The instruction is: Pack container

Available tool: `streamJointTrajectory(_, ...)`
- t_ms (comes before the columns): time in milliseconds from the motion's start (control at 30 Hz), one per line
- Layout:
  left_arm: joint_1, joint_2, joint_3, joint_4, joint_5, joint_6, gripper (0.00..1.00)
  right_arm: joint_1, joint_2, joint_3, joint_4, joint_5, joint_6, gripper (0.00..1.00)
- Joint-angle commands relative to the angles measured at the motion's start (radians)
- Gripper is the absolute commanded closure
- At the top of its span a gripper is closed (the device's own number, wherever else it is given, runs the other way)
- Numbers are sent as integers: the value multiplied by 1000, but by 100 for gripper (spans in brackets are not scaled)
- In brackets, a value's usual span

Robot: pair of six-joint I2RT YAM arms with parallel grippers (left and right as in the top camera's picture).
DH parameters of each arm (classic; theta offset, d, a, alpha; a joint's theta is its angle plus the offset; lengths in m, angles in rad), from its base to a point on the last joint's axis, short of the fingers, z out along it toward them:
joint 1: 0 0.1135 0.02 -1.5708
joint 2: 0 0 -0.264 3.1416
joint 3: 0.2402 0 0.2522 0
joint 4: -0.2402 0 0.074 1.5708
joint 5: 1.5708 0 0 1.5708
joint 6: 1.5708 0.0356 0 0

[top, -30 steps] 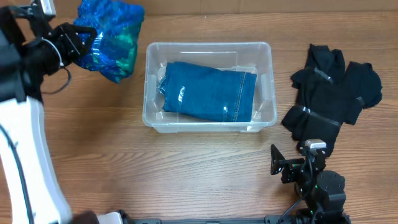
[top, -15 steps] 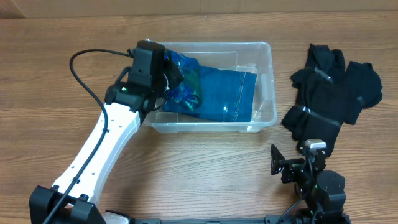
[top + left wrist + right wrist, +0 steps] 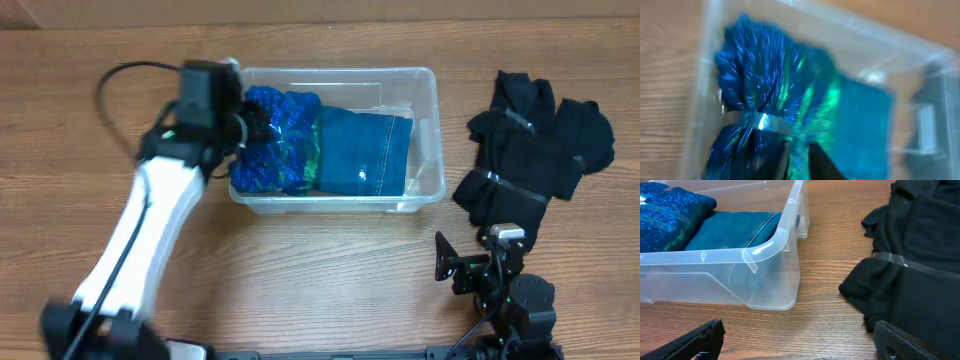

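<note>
Where the wooden table reaches its upper middle, the container stands upright, long side running left to right.

Contents: one folded denim piece across the middle and right. One shimmering blue-green garment sits bunched at the left end, overlapping the denim.

Left gripper: reaches over the container's left rim onto the blue-green garment. The left wrist view is blurred; the jaws look narrowly parted over the fabric, but whether they pinch it cannot be told.

Right gripper: low at the near right edge, jaws spread wide and holding nothing.

Beside the container, right: a heap of black garments lies on the table, apart from the bin.
</note>
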State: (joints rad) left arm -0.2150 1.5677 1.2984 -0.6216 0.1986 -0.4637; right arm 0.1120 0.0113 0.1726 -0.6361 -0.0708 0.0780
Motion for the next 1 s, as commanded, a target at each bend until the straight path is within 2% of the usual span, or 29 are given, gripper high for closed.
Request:
streamJointTrajectory(0,-55,183,5,-29,-129,37,86,-3,-7,-16,-1,1,4,0)
streamJointTrajectory(133,-69,359,5,-35,-87,15,82,-3,-7,-16,-1,1,4,0)
streamJointTrajectory(200,-62,336,43,-53,-5,14,81,-3,-7,-16,-1,1,4,0)
streamJointTrajectory(267,-54,283,139,-122,21,14,75,-3,-7,-16,-1,1,4,0)
streamJointTrajectory(300,-53,240,219,-180,18,18,68,-3,-7,-16,-1,1,4,0)
streamJointTrajectory(333,-49,171,329,-243,1,60,50,-3,-7,-16,-1,1,4,0)
streamJointTrajectory(400,-43,99,442,-330,-89,111,26,-3,-7,-16,0,1,4,0)
streamJointTrajectory(467,-13,18,521,-421,-196,159,5,-3,-7,-14,14,-64,5,0)
streamJointTrajectory(500,13,-27,534,-455,-222,177,0,-3,-7,-14,64,-129,31,0)
streamJointTrajectory(567,75,-102,534,-526,-273,180,0,-3,-7,-12,190,-317,113,0)
streamJointTrajectory(633,124,-142,534,-628,-348,180,0,-3,1,50,208,-322,148,0)
streamJointTrajectory(700,132,-142,534,-692,-363,180,0,-3,68,165,142,-261,166,0)
streamJointTrajectory(833,132,-125,534,-742,-361,179,0,-3,448,550,-133,-99,158,0)
streamJointTrajectory(867,130,-122,534,-735,-356,180,0,-3,616,703,-183,-124,158,0)
streamJointTrajectory(933,130,-121,534,-735,-356,179,0,-5,828,874,-227,-177,156,0)
streamJointTrajectory(967,130,-121,534,-736,-356,180,0,-18,879,914,-241,-176,159,0)
